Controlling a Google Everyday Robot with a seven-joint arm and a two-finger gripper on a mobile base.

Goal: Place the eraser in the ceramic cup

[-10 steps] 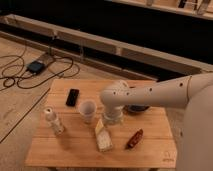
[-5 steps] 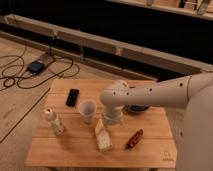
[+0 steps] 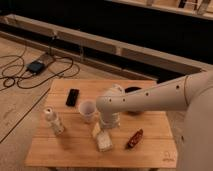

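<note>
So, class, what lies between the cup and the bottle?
Only bare table, in the camera view; the gripper hangs beside the cup, above the eraser.

The jaws hang over the eraser [image 3: 104,142], just beside the ceramic cup [image 3: 87,109].

The gripper [image 3: 107,126] (just right of the ceramic cup [image 3: 87,109]) hangs open below the wrist of the arm [image 3: 160,95]. Contact with the eraser [image 3: 104,142] cannot be determined. The arm covers part of the dark bowl [image 3: 134,90], right of the cup, and is cut off at the right edge of view.
</note>
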